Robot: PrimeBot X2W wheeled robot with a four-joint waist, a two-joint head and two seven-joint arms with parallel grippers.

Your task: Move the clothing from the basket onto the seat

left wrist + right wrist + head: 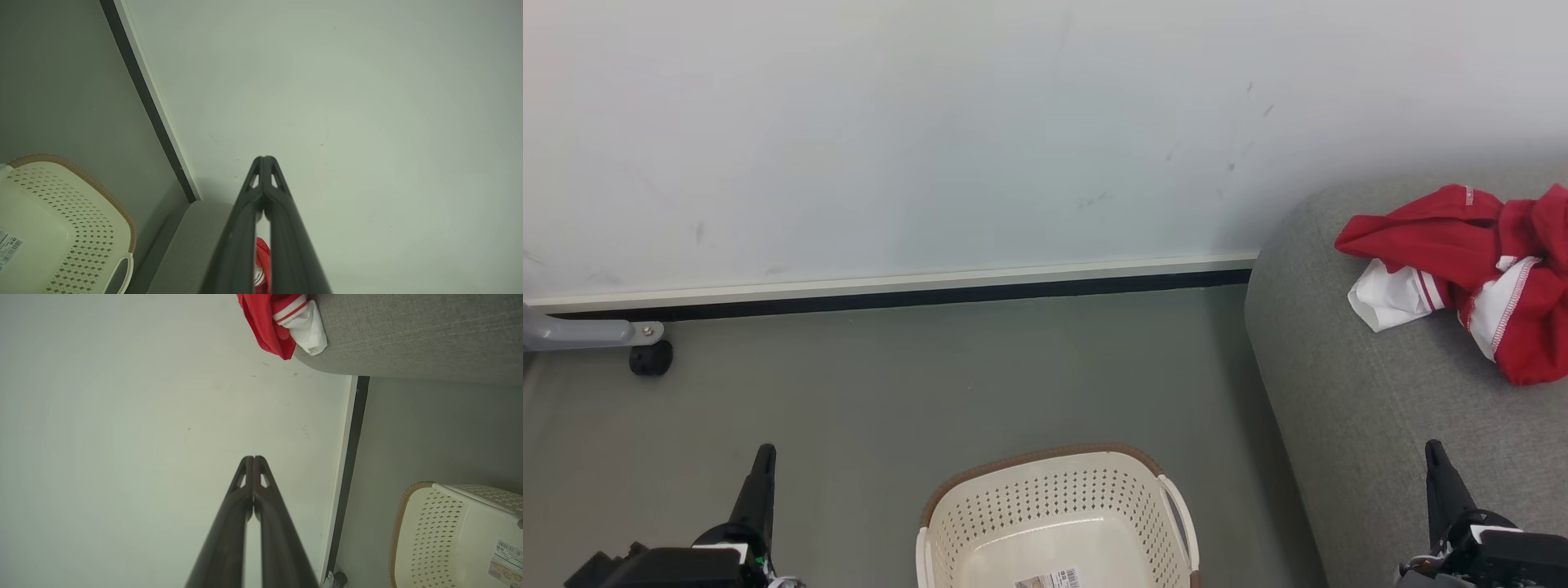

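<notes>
The red and white clothing [1470, 278] lies bunched on the grey seat [1364, 408] at the right. The cream basket [1058, 523] with a brown rim stands on the floor at bottom centre, holding nothing but a label on its bottom. My left gripper [765, 454] is shut at the lower left, left of the basket, with nothing in it. My right gripper [1435, 451] is shut at the lower right, over the seat's front part, below the clothing. In the wrist views both grippers [264, 158] [253, 458] point at the wall, fingers together; the clothing [282, 318], the seat [408, 330] and the basket [457, 535] [61, 228] show there too.
A pale wall [931, 122] with a white and black skirting [890, 294] runs behind the grey floor [890, 392]. A grey metal leg with a black castor [649, 357] stands at the far left by the wall.
</notes>
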